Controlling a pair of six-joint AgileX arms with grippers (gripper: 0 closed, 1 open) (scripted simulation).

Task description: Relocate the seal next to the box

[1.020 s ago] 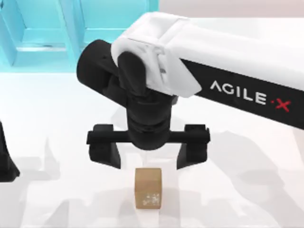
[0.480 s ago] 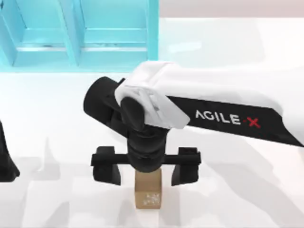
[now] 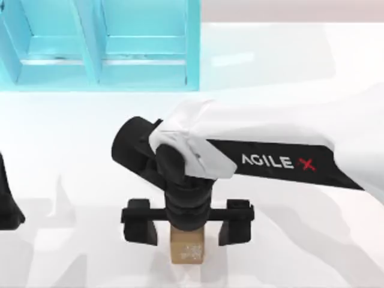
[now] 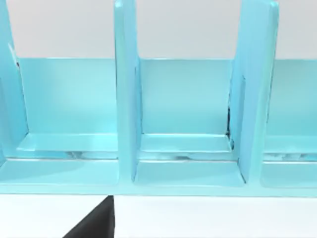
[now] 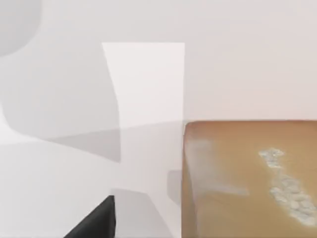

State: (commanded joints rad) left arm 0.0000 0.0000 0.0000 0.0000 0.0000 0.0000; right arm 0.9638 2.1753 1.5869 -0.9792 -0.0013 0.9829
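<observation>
The seal (image 3: 186,251) is a small tan-brown block with white marks on its near face, standing near the table's front edge. My right gripper (image 3: 188,227) hangs directly over it, open, one finger on each side of the seal and clear of it. In the right wrist view the seal (image 5: 250,178) looms large, white speckles on its face. The box (image 3: 99,42) is a light blue compartmented shelf at the back left, also facing the left wrist camera (image 4: 183,114). My left arm (image 3: 7,201) is parked at the left edge.
White tabletop (image 3: 300,72) spreads to the right of the box and behind the right arm. The right arm's white link (image 3: 270,150) stretches in from the right edge.
My right gripper has moved toward the table's front and come down over the seal, so its fingers now straddle the block. The seal has stayed in place.
</observation>
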